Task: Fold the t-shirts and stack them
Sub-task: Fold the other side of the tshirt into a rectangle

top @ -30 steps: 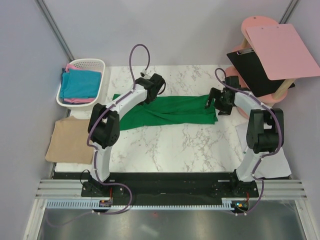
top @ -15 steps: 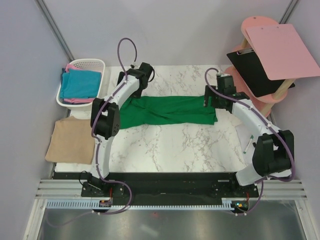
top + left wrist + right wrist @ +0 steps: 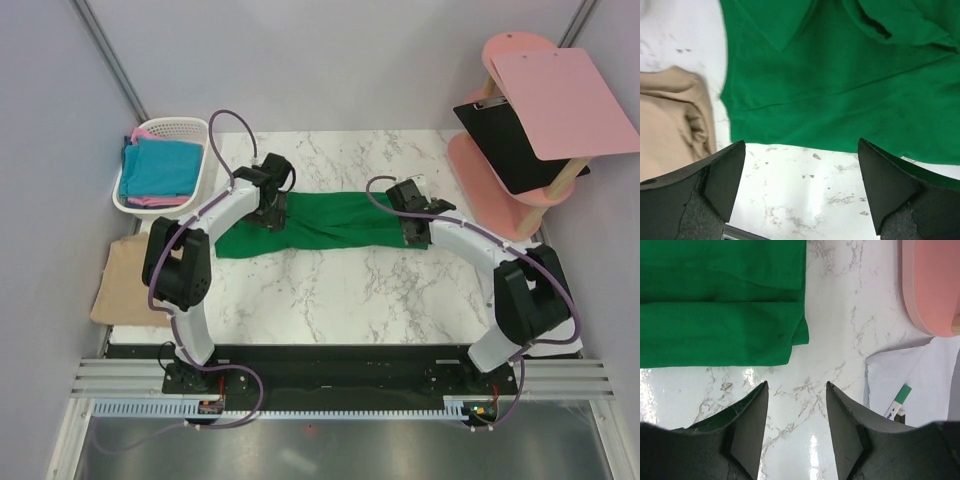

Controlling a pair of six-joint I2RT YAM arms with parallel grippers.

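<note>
Bright green cloth t-shirt, long folded band across the white marble table's far middle; left gripper jaws wide, right gripper jaws part-open, both empty at its ends; risk: pinching one layer only, so the fold pulls apart.

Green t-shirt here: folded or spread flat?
Partly folded. The green t-shirt lies as a long narrow strip; the right wrist view shows stacked layers at its end.
</note>
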